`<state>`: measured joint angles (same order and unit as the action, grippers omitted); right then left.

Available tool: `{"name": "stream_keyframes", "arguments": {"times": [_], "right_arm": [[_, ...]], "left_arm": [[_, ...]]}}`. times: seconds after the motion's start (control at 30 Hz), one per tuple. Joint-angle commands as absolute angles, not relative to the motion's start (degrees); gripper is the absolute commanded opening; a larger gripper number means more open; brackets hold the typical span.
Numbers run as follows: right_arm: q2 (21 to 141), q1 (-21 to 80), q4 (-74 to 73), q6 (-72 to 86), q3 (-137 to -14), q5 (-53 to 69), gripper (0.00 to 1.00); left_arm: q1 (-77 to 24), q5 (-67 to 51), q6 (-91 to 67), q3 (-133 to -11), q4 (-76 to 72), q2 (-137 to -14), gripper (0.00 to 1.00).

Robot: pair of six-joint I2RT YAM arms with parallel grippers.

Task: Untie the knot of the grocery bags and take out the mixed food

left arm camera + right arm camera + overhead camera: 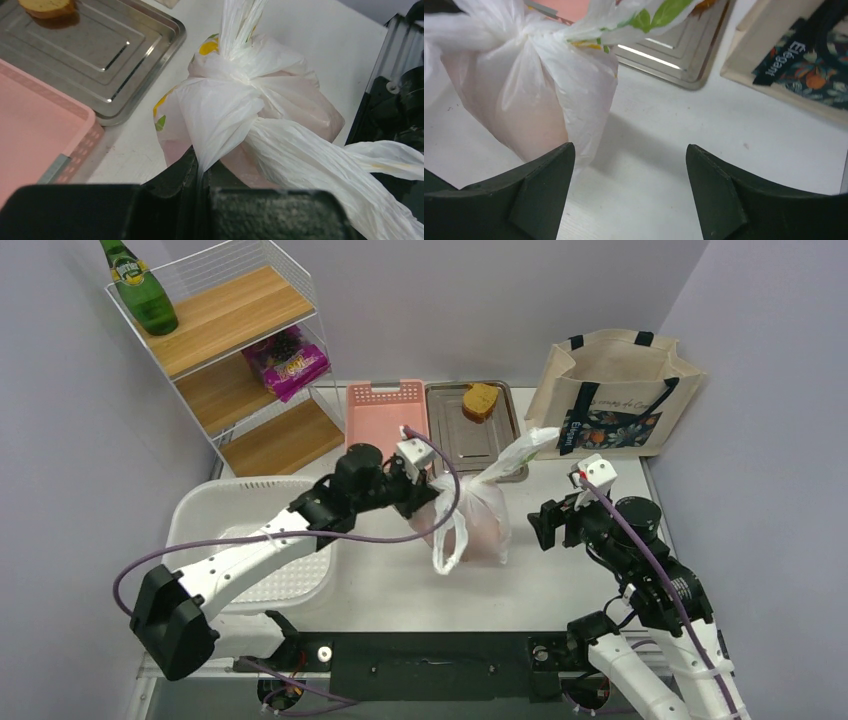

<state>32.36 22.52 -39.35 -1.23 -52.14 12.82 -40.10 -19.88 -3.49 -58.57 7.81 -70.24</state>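
The left arm point(250, 550) stretches forward and rightward from its base, wrist bent so that the left gripper point(201, 167) meets the plastic bag point(480, 515) from the bag's left. Its jaws are pressed together on a twisted strand just below the bag's knot. The right arm point(650, 575) angles inward. The right gripper point(629, 165) hovers just right of the bag, jaws spread wide, holding nothing.

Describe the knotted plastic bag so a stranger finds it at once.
On the white table, in front of the silver metal tray, sits a thin whitish translucent plastic bag. Unlike the open cream canvas tote behind it, it is knotted shut, with green and yellow prints.
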Motion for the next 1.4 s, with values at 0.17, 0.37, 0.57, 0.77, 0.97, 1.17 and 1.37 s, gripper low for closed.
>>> {"name": "stream_keyframes", "arguments": {"times": [0.17, 0.37, 0.57, 0.77, 0.97, 1.17, 1.37], "right_arm": [[38.05, 18.25, -46.91, -3.32, -55.63, 8.41, 0.76], [42.79, 17.60, -49.65, -9.45, -55.18, 17.63, 0.76], [45.29, 17.66, -43.20, -9.30, -51.19, 24.60, 0.74], [51.84, 18.02, -33.00, -10.67, -49.08, 32.22, 0.73], [64.18, 18.88, -28.32, -15.87, -51.81, 37.48, 0.74], [68.60, 23.48, -21.04, -21.06, -48.94, 37.40, 0.77], [72.89, 24.69, -16.81, -20.38, -46.58, 36.44, 0.84]], "left_arm": [[-50.88, -3.98, 4.29, -47.00, -20.39, -79.06, 0.00], [-51.94, -12.41, 22.91, -42.04, -3.41, -73.70, 0.53], [-51.86, -17.90, 28.44, -42.16, 15.48, -59.77, 0.68], [-49.74, -18.53, 26.39, -48.62, 24.18, -55.08, 0.76], [-40.56, -28.49, 19.38, -57.80, 25.23, -66.38, 0.68], [-37.72, -33.34, 18.91, -60.40, 20.52, -74.45, 0.66], [-35.62, -36.74, 11.29, -58.52, 14.29, -81.19, 0.65]]}}
